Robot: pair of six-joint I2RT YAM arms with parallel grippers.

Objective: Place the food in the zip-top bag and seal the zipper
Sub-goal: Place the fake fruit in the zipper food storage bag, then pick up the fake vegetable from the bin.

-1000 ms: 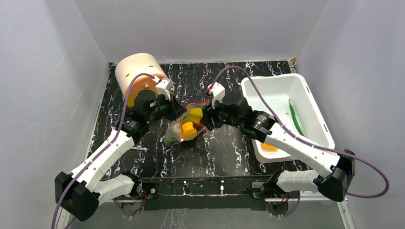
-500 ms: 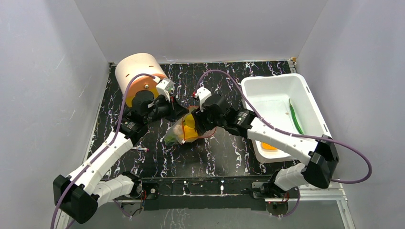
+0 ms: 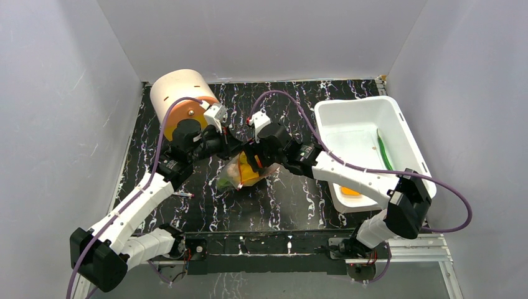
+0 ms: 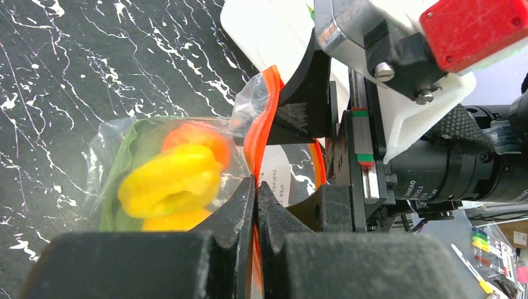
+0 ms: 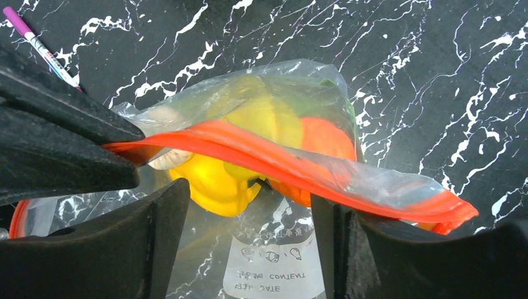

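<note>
The clear zip-top bag point(image 3: 244, 173) lies mid-table, holding a yellow bell pepper point(image 4: 168, 180), an orange-red round fruit point(image 4: 196, 134) and a green pod point(image 4: 118, 180). Its red-orange zipper point(image 5: 280, 161) runs along the mouth. My left gripper point(image 4: 256, 187) is shut on the zipper strip; it also shows in the top view point(image 3: 235, 148). My right gripper point(image 5: 246, 243) is open, its fingers point(image 5: 155, 237) spread inside the bag's open mouth, close to the left gripper; in the top view it point(image 3: 253, 157) meets the left one over the bag. Another green pod point(image 3: 387, 156) lies in the white tub.
The white tub point(image 3: 355, 101) stands at the right, with an orange piece point(image 3: 350, 191) at its near end. A cream and orange cylinder point(image 3: 180, 99) lies at the back left. A purple pen point(image 3: 180, 195) lies left of the bag, also in the right wrist view point(image 5: 37, 43).
My right gripper has moved left along the bag's mouth until it is close against the left gripper. The left gripper has kept its hold and barely moved.
</note>
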